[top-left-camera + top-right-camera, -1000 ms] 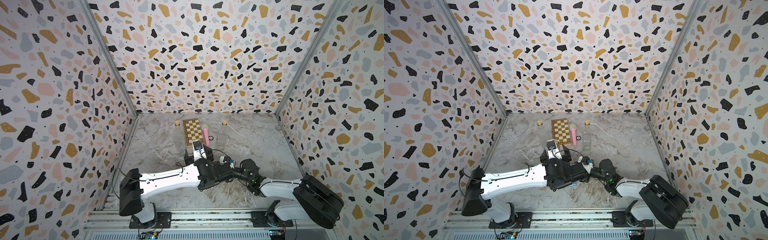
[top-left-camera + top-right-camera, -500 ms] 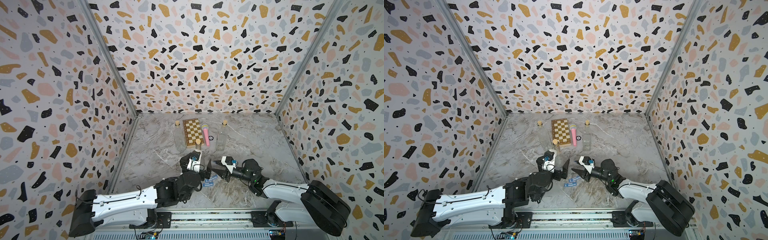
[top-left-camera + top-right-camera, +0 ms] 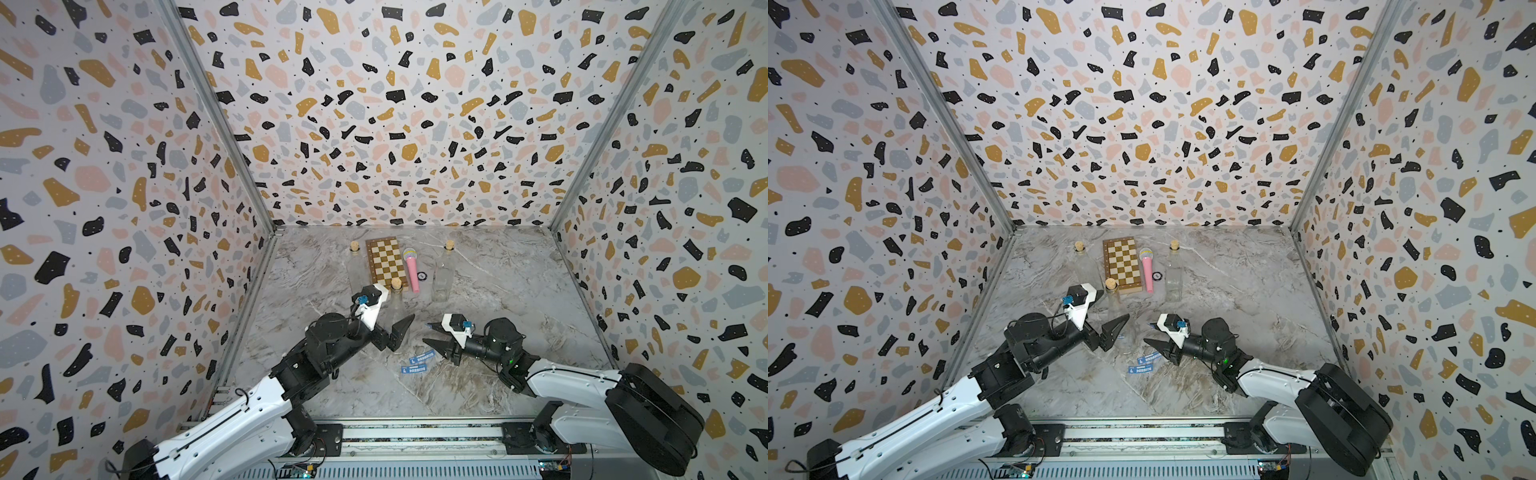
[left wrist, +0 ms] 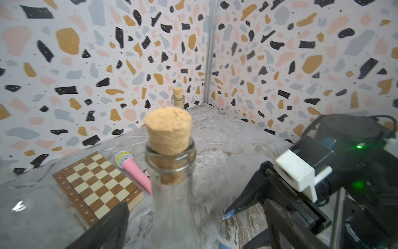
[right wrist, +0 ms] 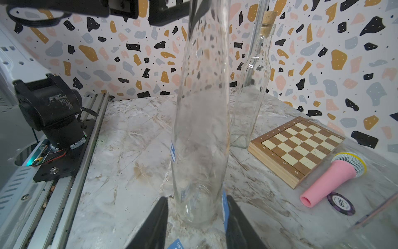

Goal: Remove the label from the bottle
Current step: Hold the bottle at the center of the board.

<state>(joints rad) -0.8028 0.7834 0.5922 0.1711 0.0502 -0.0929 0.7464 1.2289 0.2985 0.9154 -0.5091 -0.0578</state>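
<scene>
Looks nearly done: two blue labels (image 3: 422, 356) on the desk (image 3: 519, 282), one blue strip (image 5: 173, 151) seemingly left on the corked bottle (image 5: 200, 107), left jaws and right jaws open, gripping nothing.

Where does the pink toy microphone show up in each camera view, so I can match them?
Top view: pink microphone lying alongside the chessboard, head toward the rear.
Top view: microphone likewise alongside the chessboard.
Left wrist: microphone between the chessboard and the corked bottle.
Right wrist: microphone between the chessboard and a poker chip.
Shared landmark: the chessboard, in all four views.
</scene>
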